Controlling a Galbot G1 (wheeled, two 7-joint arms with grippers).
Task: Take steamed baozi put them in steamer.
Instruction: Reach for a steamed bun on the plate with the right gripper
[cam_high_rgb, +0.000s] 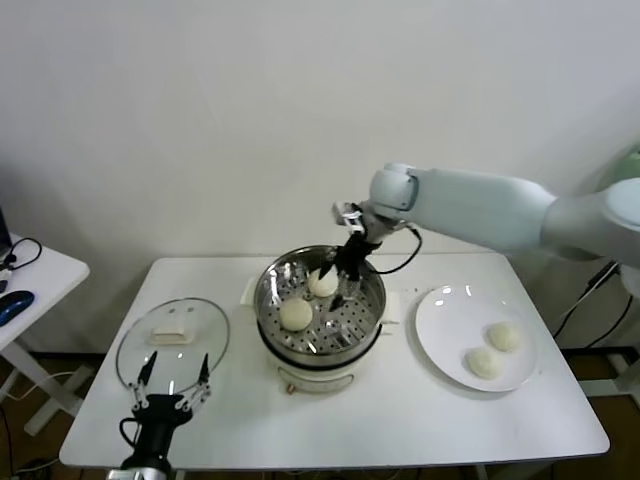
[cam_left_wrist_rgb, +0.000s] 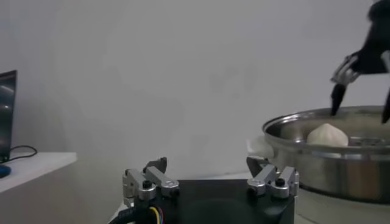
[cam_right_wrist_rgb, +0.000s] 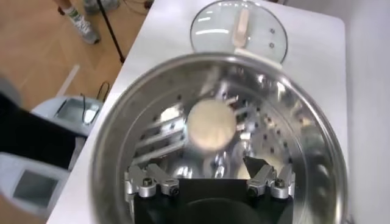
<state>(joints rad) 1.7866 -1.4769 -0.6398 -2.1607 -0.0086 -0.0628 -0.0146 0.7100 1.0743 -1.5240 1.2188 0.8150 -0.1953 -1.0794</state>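
1. We see a white worktop (cam_high_rgb: 400, 420) against a plain pale wall.
2. The steamer (cam_high_rgb: 372, 300) stands at its centre, with two steamed baozi (cam_high_rgb: 296, 313) inside.
3. Two more lie on the white plate (cam_high_rgb: 440, 325) to the right.
4. Our right end effector (cam_high_rgb: 343, 279) hangs over the far bun in the basket, fingers spread, gripping nothing.
5. Our left end effector (cam_high_rgb: 172, 383) waits open at the near left, by the glass lid (cam_high_rgb: 215, 335).

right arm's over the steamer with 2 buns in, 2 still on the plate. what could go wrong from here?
1. The right gripper hangs open inside the steamer, close to the far baozi; lifting out, it could nudge that bun or catch the rim.
2. The next bun could land on the near baozi.
3. The plate lies near the table edge; a push there could shift it.
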